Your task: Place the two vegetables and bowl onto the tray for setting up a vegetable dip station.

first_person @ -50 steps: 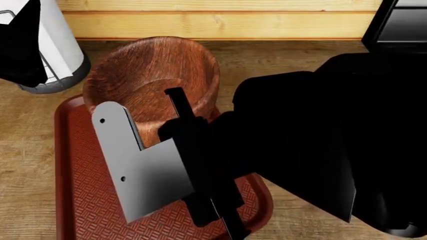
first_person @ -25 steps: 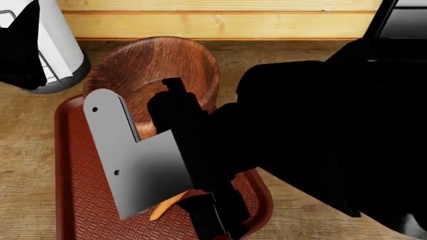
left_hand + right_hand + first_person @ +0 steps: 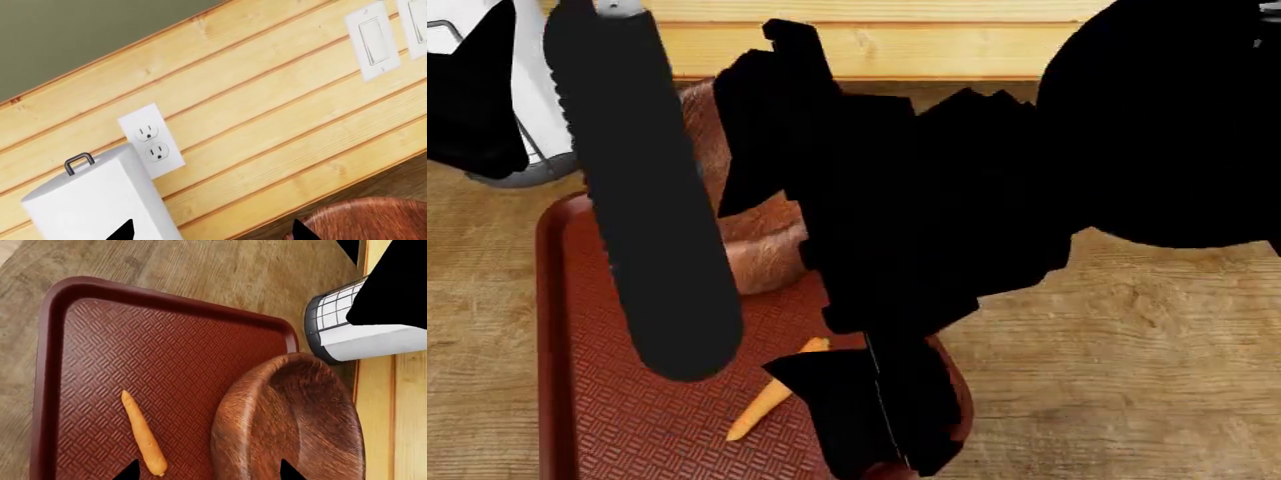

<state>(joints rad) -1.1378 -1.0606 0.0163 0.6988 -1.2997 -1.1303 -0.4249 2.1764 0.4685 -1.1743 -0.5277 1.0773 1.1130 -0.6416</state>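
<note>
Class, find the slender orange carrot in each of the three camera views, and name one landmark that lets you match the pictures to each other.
Head view: the slender orange carrot lies low on the dark red plastic tray, partly hidden by the black arm.
Right wrist view: the carrot lies on the tray, apart from the bowl.
Left wrist view: not in it.
Shared landmark: the dark reddish-brown wooden bowl.

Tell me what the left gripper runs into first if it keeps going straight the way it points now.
Probably the wood-panelled wall, which fills the left wrist view ahead of the left gripper. The white wire-framed cylinder and the bowl sit to either side, though depth is unclear.
</note>
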